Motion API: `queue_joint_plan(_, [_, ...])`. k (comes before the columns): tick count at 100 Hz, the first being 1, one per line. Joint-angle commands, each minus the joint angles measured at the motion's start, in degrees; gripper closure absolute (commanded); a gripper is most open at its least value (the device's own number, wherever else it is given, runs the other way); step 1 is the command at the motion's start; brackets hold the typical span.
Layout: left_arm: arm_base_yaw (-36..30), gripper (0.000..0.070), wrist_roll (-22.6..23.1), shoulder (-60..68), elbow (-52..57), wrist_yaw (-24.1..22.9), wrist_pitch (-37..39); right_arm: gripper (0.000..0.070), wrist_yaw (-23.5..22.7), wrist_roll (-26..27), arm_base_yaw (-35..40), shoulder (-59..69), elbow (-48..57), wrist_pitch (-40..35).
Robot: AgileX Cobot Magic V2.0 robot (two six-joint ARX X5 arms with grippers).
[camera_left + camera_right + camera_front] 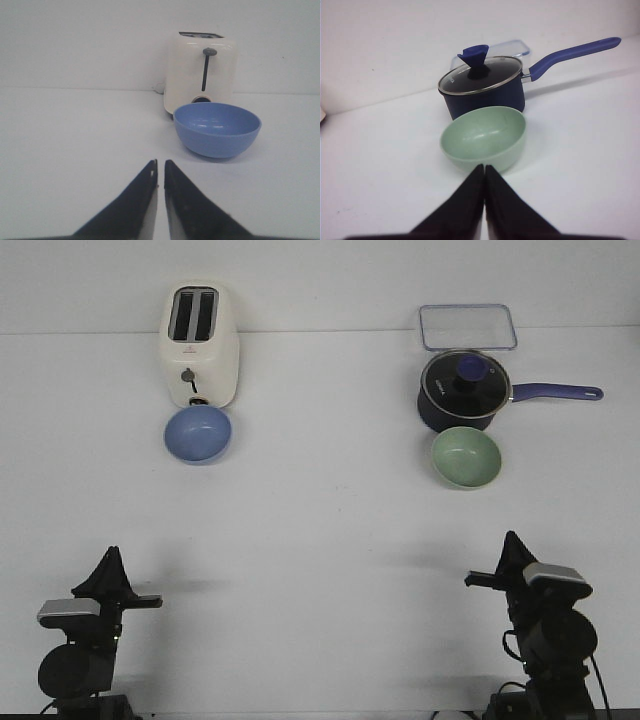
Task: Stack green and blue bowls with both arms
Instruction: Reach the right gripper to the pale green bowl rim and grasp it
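The periwinkle blue bowl (198,433) sits upright on the white table, just in front of the toaster; it also shows in the left wrist view (217,129). The pale green bowl (466,456) sits upright in front of the saucepan and shows in the right wrist view (484,138). My left gripper (111,554) is low at the near left, far from the blue bowl, its fingers nearly together and empty (160,163). My right gripper (511,538) is at the near right, shut and empty (484,168), pointing at the green bowl a short way ahead.
A cream toaster (201,344) stands right behind the blue bowl. A dark blue lidded saucepan (463,390), handle pointing right, stands right behind the green bowl. A clear plastic container (467,326) lies behind the pan.
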Motion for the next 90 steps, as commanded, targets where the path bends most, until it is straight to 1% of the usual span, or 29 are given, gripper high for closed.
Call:
queue_joint_plan(1, [0.1,0.0685,-0.3,0.0,-1.2,0.0,0.6,0.0699,-0.3,0.7,-0.1,7.1,4.8,-1.5])
queue_joint_plan(4, [0.1,0.0685,-0.4,0.0,-1.2,0.0,0.6,0.0678,-0.3,0.7,-0.1,10.4,7.2,-2.7])
queue_joint_plan(7, [0.1,0.0685,-0.3,0.0,-1.2,0.0,0.6,0.0625,-0.3,0.6,-0.1,13.8,9.6,-4.0])
queue_joint_plan(10, [0.1,0.0685,-0.3,0.0,-1.2,0.0,0.6,0.0536,-0.3,0.3,-0.1,17.1,11.9,-5.2])
queue_joint_plan(11, [0.1,0.0685,-0.3,0.0,-1.2,0.0,0.6,0.0483,-0.4,0.1,-0.1,18.7,13.1,-5.8])
queue_joint_plan(12, [0.1,0.0685,-0.3,0.0,-1.2,0.0,0.6,0.0465,-0.4,0.0,-0.1,19.3,13.5,-6.0])
queue_joint_plan(17, [0.1,0.0685,-0.4,0.0,-1.2,0.0,0.6,0.0302,-0.3,-0.7,-0.1,24.6,17.3,-7.8])
queue_joint_plan(20, [0.1,0.0685,-0.4,0.0,-1.2,0.0,0.6,0.0236,-0.4,-1.4,-0.2,27.8,19.5,-8.8])
queue_joint_plan(22, [0.1,0.0685,-0.4,0.0,-1.2,0.0,0.6,0.0214,-0.3,-1.9,-0.3,29.9,20.9,-9.4])
queue_joint_plan(32, [0.1,0.0685,-0.4,0.0,-1.2,0.0,0.6,0.0208,-0.5,-3.7,-1.4,39.7,27.4,-11.5])
queue_joint_plan(54, [0.1,0.0685,-0.4,0.0,-1.2,0.0,0.6,0.0209,-3.3,-5.5,-5.8,58.3,38.6,-12.2])
queue_joint_plan(62, [0.1,0.0685,-0.3,0.0,-1.2,0.0,0.6,0.0209,-4.7,-6.3,-7.1,63.9,42.3,-13.2])
queue_joint_plan(81, [0.1,0.0685,-0.4,0.0,-1.2,0.0,0.6,0.0210,-4.7,-7.3,-8.9,73.9,48.3,-15.0])
queue_joint_plan(85, [0.1,0.0685,-0.4,0.0,-1.2,0.0,0.6,0.0218,-4.8,-7.5,-9.1,75.1,48.9,-14.9])
queue_joint_plan(90, [0.1,0.0685,-0.4,0.0,-1.2,0.0,0.6,0.0255,-4.8,-7.5,-9.1,76.6,49.4,-14.9])
